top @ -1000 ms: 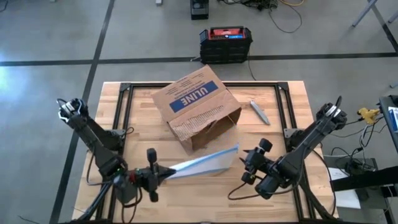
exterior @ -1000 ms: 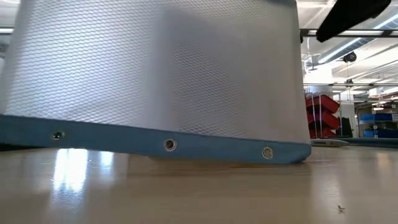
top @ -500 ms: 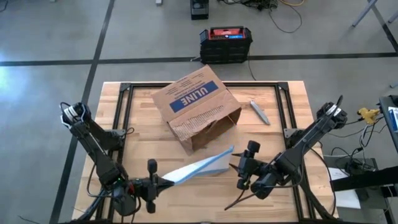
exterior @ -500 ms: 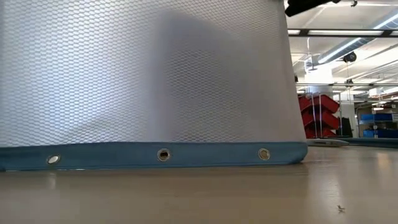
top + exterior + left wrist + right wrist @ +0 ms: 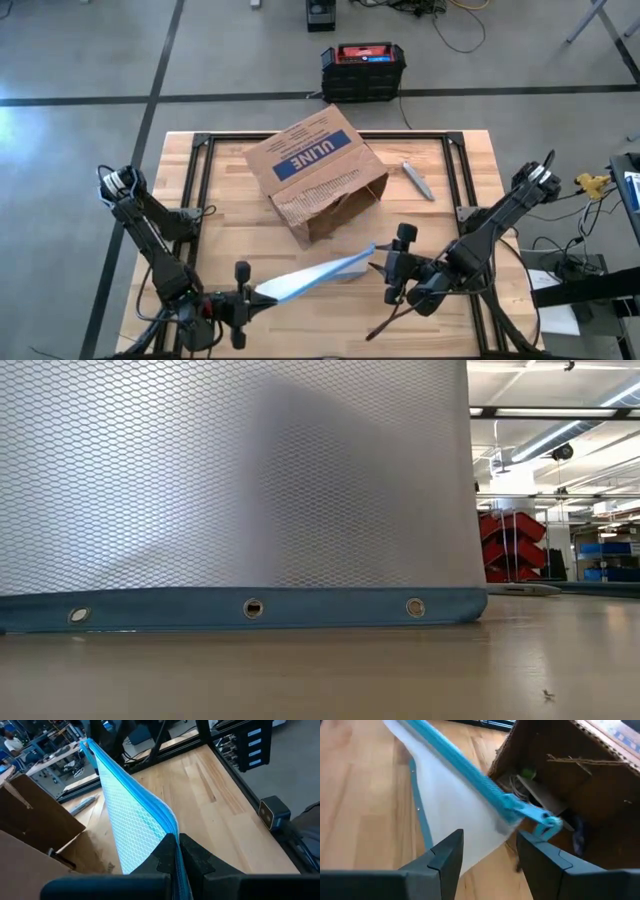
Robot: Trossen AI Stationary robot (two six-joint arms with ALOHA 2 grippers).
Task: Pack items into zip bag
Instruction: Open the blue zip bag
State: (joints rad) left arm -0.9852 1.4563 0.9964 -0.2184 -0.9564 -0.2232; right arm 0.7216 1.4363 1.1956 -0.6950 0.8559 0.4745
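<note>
Zip bag [image 5: 318,278], clenched at one end in the left gripper [image 5: 243,300], slants above the worktop [image 5: 240,225] before the ULINE box [image 5: 315,170]. Right gripper [image 5: 487,850], released, has advanced to its zipper pull [image 5: 547,823]; bag fills low view.

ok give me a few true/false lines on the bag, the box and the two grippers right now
1. The left gripper is shut on the zip bag. True.
2. The right gripper is clamped on the bag's zip pull. False: its fingers stand open, with the zip pull ahead of them, ungripped.
3. The bag lies flat on the table. False: it stands on edge, blue zip strip up.
4. The ULINE box lies on its side, its open end facing the bag. True.
</note>
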